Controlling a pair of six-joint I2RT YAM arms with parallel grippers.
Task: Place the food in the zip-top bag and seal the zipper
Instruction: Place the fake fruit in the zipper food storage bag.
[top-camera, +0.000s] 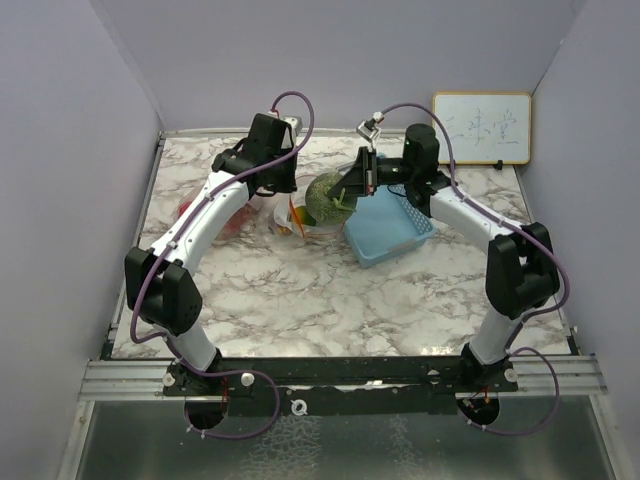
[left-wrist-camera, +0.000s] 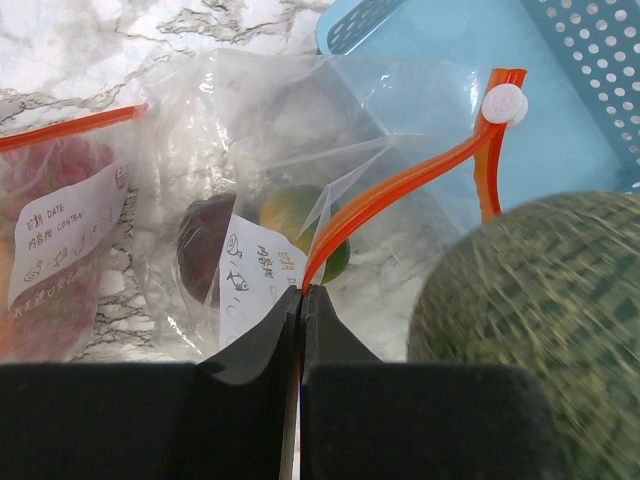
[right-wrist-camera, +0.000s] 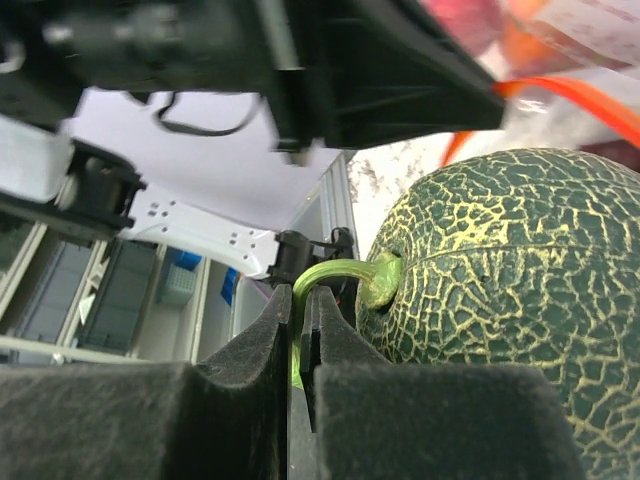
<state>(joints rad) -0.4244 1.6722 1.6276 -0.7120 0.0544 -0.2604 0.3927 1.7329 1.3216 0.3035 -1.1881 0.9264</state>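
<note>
A large grey-green melon (top-camera: 325, 198) hangs at the mouth of the clear zip-top bag (top-camera: 290, 218). My right gripper (top-camera: 350, 190) is shut on the melon's green stem (right-wrist-camera: 335, 272), with the melon (right-wrist-camera: 500, 290) just right of its tips (right-wrist-camera: 298, 300). My left gripper (left-wrist-camera: 302, 290) is shut on the bag's orange zipper strip (left-wrist-camera: 400, 185) and holds the mouth up. A white slider (left-wrist-camera: 505, 103) sits at the strip's far end. Inside the bag (left-wrist-camera: 300, 110) lie a dark purple fruit (left-wrist-camera: 203, 240) and an orange-and-green fruit (left-wrist-camera: 300, 215). The melon (left-wrist-camera: 530, 330) is right of the strip.
The blue mesh basket (top-camera: 392, 228) stands right of the bag, under my right wrist; it also shows in the left wrist view (left-wrist-camera: 560, 90). A second labelled bag with red contents (top-camera: 215, 215) lies to the left. A whiteboard (top-camera: 481, 127) leans on the back wall.
</note>
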